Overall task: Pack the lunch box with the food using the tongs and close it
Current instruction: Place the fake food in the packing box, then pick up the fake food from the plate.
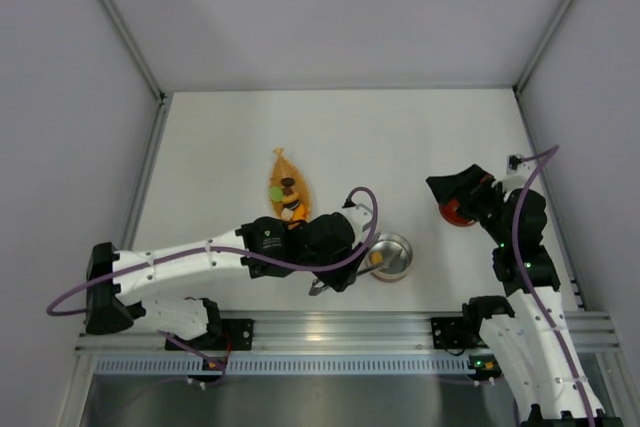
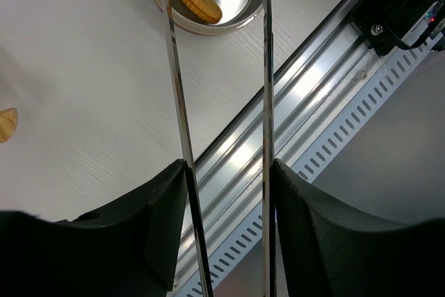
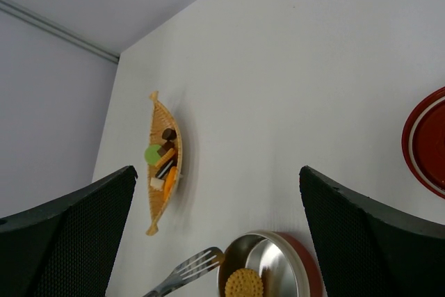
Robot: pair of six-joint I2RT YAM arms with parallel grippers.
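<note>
The lunch box (image 1: 392,259) is a round silver tin near the table's front edge, with one yellow cookie (image 2: 199,1) leaning against its inner wall. My left gripper (image 2: 228,172) is half open around the tongs (image 2: 178,102). Their two slim arms stand apart and reach over the tin's rim (image 2: 229,24), with nothing between the tips. More food (image 3: 152,154) lies in an orange woven boat-shaped basket (image 3: 161,172). The red lid (image 3: 425,140) lies on the table to the right. My right gripper (image 3: 215,179) hangs open above the table beside the lid.
The basket (image 1: 287,192) sits just behind my left arm. A slotted aluminium rail (image 2: 313,102) runs along the table's front edge right beside the tin. Grey walls enclose the table on three sides.
</note>
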